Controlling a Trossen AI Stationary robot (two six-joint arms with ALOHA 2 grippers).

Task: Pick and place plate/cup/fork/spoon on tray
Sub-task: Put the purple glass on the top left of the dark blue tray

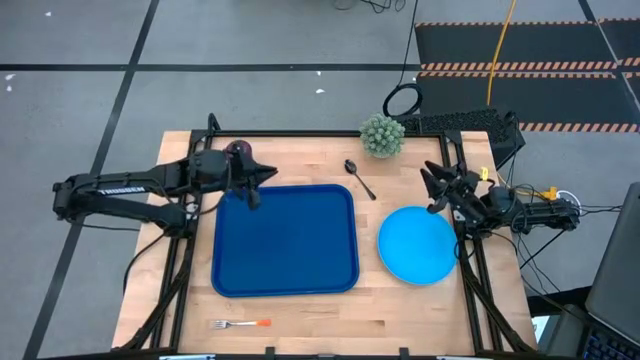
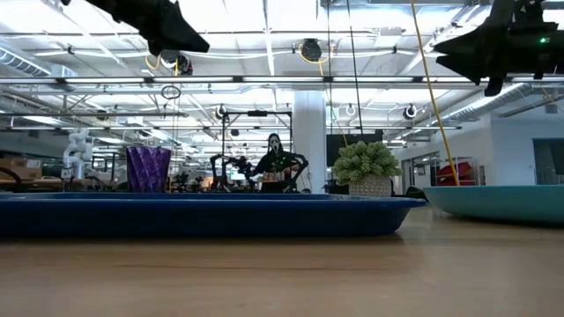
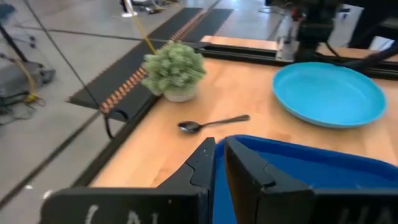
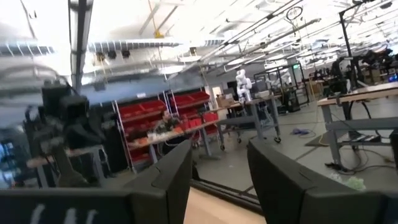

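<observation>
The dark blue tray (image 1: 285, 240) lies in the middle of the table with nothing on it. The light-blue plate (image 1: 418, 245) lies flat on the table to the tray's right. The purple cup (image 1: 238, 150) stands upright just beyond the tray's far left corner. The dark spoon (image 1: 358, 178) lies beyond the tray's far right corner. The orange-handled fork (image 1: 243, 324) lies near the table's front edge. My left gripper (image 1: 270, 175) hovers over the tray's far left corner, beside the cup, its fingers almost together and empty. My right gripper (image 1: 430, 190) is open and empty, raised above the plate's far edge.
A small potted green plant (image 1: 382, 135) stands at the table's far edge, next to the spoon. Dark frame rails run along the table's sides. In the low view, the tray's rim (image 2: 203, 204) and the plate's rim (image 2: 502, 198) rise above the tabletop.
</observation>
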